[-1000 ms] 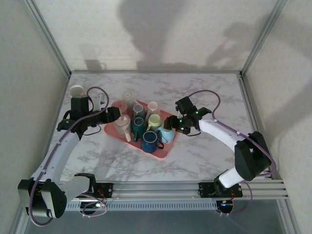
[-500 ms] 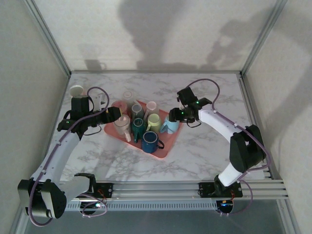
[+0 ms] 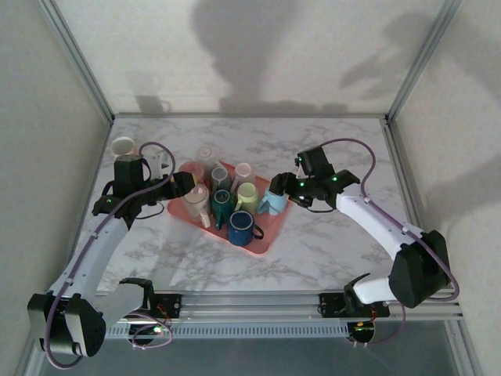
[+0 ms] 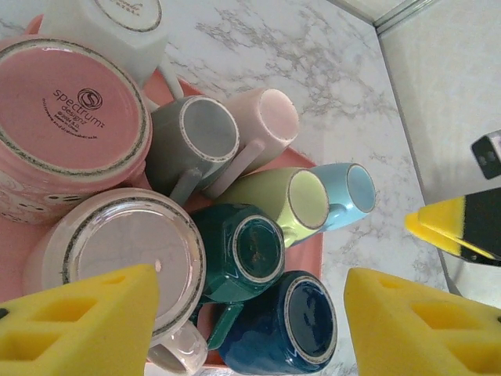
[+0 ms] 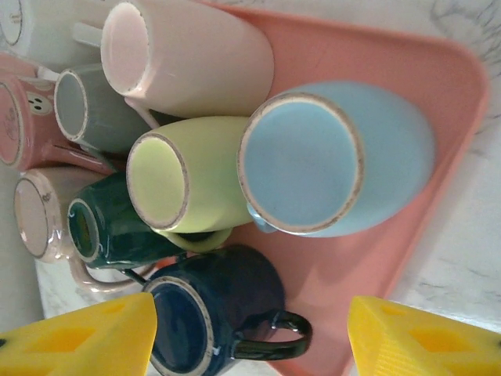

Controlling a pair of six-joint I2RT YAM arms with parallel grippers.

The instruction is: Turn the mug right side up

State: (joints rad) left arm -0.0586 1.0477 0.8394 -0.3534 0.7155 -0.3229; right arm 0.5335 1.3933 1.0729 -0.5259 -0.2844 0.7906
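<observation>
As the light blue mug (image 5: 337,157) seems to stand upside down at the middle right of the frame, on the pink tray (image 5: 438,70) just beside the green mug (image 5: 180,168), the open, empty right gripper (image 5: 250,337) may knock both when closing.

The left hand (image 4: 250,329) hangs over a pink tray (image 4: 315,252) on the marble bench (image 4: 313,70), its yellow fingertips (image 4: 78,325) spread wide with nothing between them. Mugs crowd the tray, most bottom-up. A light blue mug (image 4: 348,192) stands bottom-up at the tray's edge, touching a lime green mug (image 4: 286,200). Two pink mugs sit nearest the fingertips.
</observation>
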